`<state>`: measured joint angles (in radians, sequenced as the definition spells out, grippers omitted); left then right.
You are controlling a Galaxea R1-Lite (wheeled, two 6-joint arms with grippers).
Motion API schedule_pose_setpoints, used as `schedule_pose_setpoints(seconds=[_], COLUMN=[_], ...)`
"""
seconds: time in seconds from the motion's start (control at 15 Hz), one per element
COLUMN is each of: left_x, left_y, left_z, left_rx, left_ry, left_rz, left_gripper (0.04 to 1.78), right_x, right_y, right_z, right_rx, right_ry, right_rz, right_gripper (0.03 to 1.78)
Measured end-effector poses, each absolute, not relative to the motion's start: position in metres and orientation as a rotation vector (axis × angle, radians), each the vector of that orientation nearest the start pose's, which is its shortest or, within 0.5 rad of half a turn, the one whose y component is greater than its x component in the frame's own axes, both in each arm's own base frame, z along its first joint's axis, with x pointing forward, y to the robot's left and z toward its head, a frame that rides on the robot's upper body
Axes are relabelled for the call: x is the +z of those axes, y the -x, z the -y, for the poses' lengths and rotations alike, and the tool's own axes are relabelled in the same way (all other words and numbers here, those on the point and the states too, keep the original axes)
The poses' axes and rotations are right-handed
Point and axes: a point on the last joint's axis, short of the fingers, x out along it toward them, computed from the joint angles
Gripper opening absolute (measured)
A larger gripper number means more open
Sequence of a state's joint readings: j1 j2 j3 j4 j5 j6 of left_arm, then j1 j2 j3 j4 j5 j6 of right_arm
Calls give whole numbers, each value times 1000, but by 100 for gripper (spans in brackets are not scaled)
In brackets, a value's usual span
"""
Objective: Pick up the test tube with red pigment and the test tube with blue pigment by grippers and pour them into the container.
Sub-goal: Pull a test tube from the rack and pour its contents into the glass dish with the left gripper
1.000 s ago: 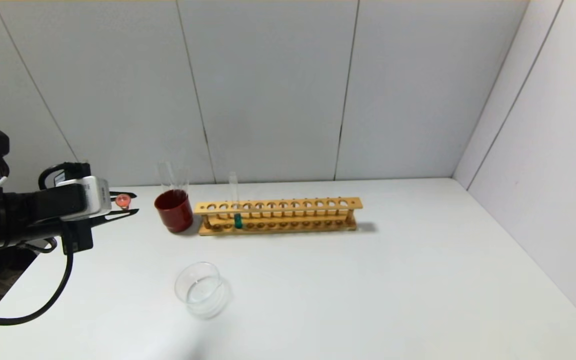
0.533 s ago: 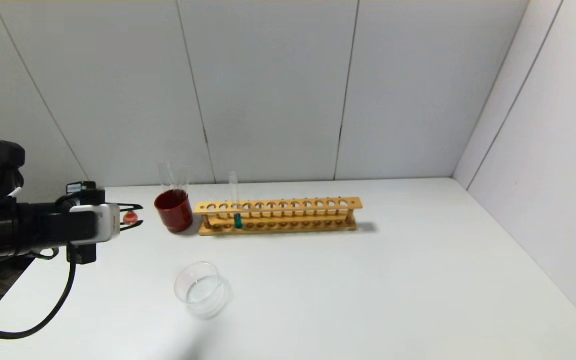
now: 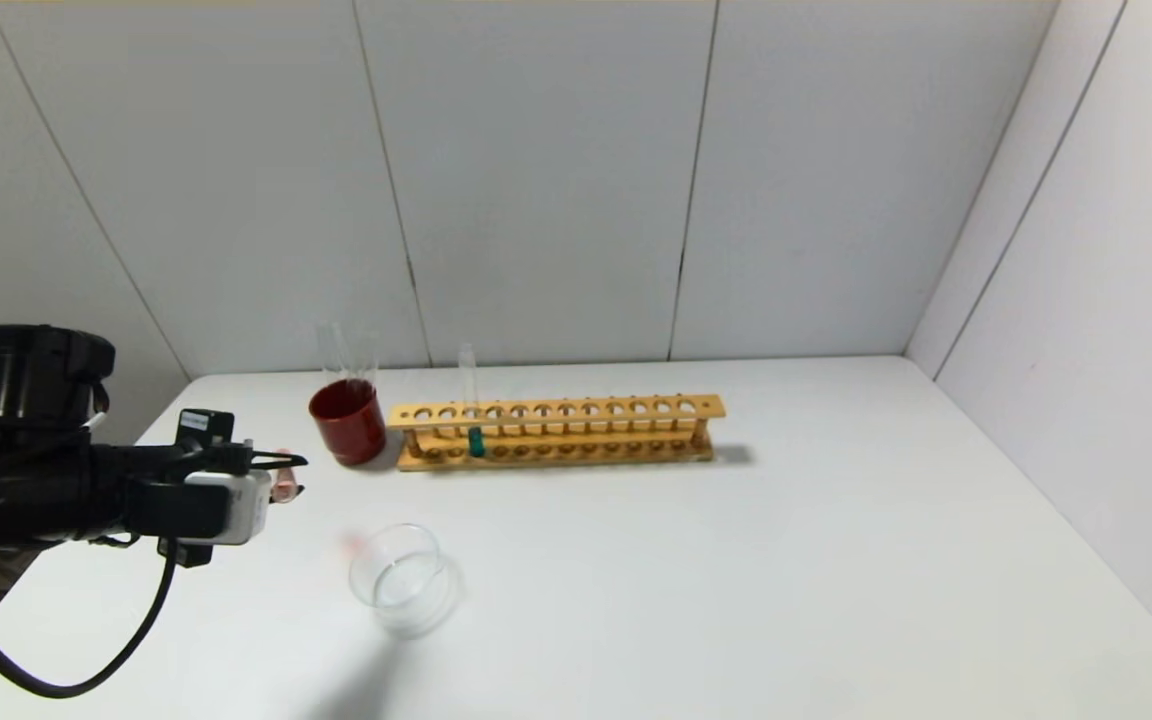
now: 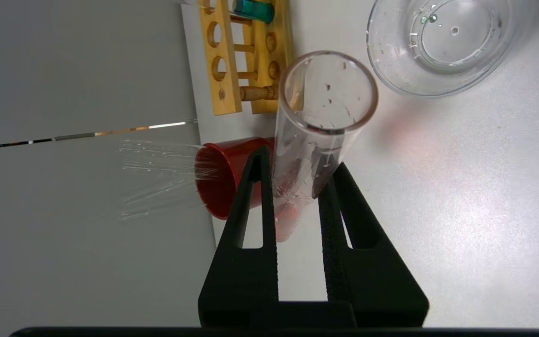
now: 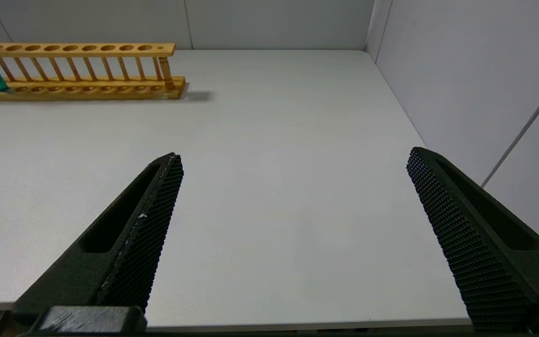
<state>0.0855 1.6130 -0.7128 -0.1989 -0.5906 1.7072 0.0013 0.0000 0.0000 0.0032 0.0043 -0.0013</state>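
Note:
My left gripper [image 3: 288, 477] is shut on the test tube with red pigment [image 3: 283, 486], above the table left of the container [image 3: 403, 580]. In the left wrist view the tube [image 4: 318, 126] sits between the black fingers [image 4: 255, 187], tilted, its open mouth near the camera and the orange-red liquid at the far rounded end. The clear glass container [image 4: 442, 44] lies a little beyond the tube's mouth. The test tube with blue pigment [image 3: 474, 420] stands upright in the wooden rack [image 3: 556, 432]. My right gripper [image 5: 293, 196] is open and empty over the table's near right part.
A dark red cup [image 3: 348, 421] holding clear plain tubes stands left of the rack. Grey walls close the table at the back and right. The table's left edge is just under my left arm.
My left gripper has moved down and toward the container with the red tube, and has rolled so that the tube now tilts toward the dish.

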Motion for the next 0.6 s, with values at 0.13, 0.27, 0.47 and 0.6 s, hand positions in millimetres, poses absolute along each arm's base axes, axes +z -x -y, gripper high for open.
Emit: schedule_pose_setpoints(seconds=[0.13, 0.27, 0.47, 0.6], left_x=[141, 134, 125, 122], left_y=[-259, -262, -271, -275], left_z=[-8, -5, 1, 2], left_rx=[-910, -930, -933, -919], left_ry=[-1412, -1454, -1492, -1555], left_rz=[-68, -79, -121, -137], left_gripper=[32, 31, 31, 32], right_x=[75, 75, 75, 75], right_y=[23, 23, 23, 23], right_z=[0, 0, 0, 0], right_rx=[5, 6, 6, 5], right_ry=[1, 1, 1, 1], right_rz=[-3, -3, -3, -3], right_gripper=[175, 175, 175, 175])
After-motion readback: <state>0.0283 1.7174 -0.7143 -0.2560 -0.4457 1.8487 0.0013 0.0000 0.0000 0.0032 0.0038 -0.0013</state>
